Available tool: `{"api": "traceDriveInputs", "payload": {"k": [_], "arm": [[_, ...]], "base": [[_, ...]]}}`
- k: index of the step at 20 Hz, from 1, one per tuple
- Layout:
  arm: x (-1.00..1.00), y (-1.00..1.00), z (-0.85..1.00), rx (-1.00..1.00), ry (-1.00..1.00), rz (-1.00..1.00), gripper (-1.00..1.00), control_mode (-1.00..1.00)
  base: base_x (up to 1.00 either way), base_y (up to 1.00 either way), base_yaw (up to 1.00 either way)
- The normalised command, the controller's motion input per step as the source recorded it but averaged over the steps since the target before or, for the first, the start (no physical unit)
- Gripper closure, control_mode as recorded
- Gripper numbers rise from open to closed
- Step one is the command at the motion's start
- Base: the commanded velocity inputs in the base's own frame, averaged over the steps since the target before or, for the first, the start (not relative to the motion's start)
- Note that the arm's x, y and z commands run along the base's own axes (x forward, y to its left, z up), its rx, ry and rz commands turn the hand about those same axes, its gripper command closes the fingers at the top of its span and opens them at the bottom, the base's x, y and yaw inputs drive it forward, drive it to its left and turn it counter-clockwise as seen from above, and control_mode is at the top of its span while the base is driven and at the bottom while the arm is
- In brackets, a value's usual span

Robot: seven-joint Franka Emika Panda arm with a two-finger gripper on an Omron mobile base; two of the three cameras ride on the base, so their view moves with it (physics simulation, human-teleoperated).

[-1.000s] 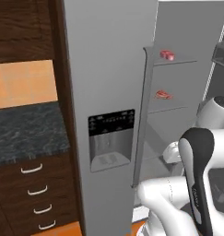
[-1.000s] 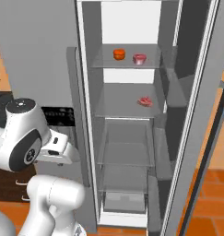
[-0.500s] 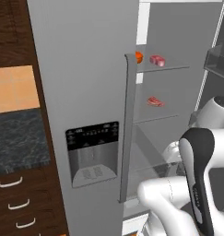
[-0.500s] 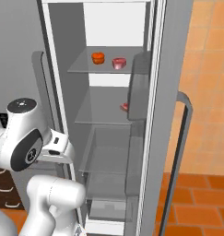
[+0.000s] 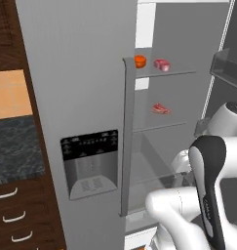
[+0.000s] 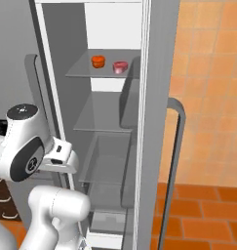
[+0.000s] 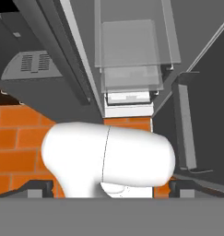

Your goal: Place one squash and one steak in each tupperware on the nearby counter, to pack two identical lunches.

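Squash on top fridge shelf, pink steak chunk just beside it; red slab steak on shelf below. We see one squash, no tupperware in frame — nothing packed yet, we judge. Fridge door open, arm folded low before it. Fingers visible in hand view — spread apart. All four picks left.
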Motion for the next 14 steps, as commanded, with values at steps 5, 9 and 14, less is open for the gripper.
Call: {"api": "traceDriveInputs", "payload": {"k": [5,9,14], "arm": [[0.26,0.0,-0.06,0.0,-0.01,0.0,-1.0,-1.0],[0.83,0.0,-0.07,0.02,-0.15,-0.11,-1.0,-1.0],[0.69,-0.06,0.0,0.11,-0.18,-0.21,-1.0,-1.0]], "base": [[0.26,-0.03,0.01],[0.0,0.0,0.0],[0.0,0.0,0.0]]}}
